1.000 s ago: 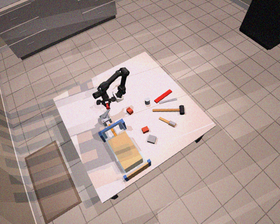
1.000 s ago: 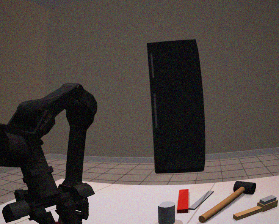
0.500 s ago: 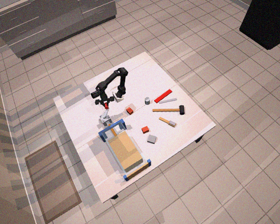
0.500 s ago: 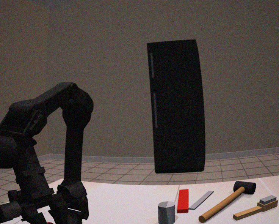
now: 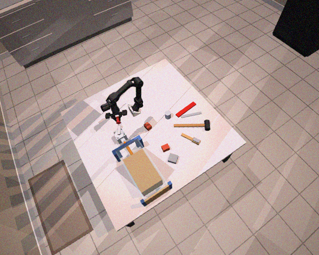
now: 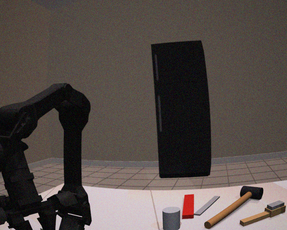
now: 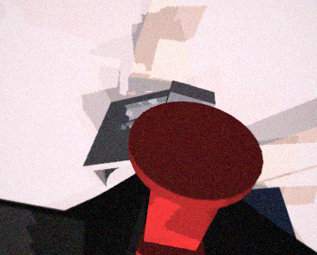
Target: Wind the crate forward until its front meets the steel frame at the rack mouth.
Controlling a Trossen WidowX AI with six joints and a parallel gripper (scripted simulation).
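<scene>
My gripper (image 5: 117, 118) (image 7: 177, 180) is shut on the red grip of the winch handle (image 5: 118, 120) (image 7: 195, 149), beside and above the grey winch (image 5: 119, 135) (image 7: 100, 140). A pale shaft or arm shows between grip and winch; whether the square key sits in the round hole is hidden. An orange strap (image 5: 129, 150) runs from the winch side under the blue steel frame (image 5: 138, 139) (image 7: 273, 208) to the crate (image 5: 143, 171). The tan-topped crate looks flat inside the clear-panelled cubby, its front apart from the frame with a stretch of strap showing between.
Red blocks (image 5: 148, 126) (image 5: 165, 147) and a grey block (image 5: 173, 158) lie beside the rack. Farther off are a grey cylinder (image 5: 167, 114) (image 6: 171, 219), red bar (image 5: 185, 109) (image 6: 188, 206), grey strip (image 5: 191, 114) (image 6: 207, 205), mallet (image 5: 190, 125) (image 6: 228, 210) and brush (image 5: 190, 137) (image 6: 255, 218).
</scene>
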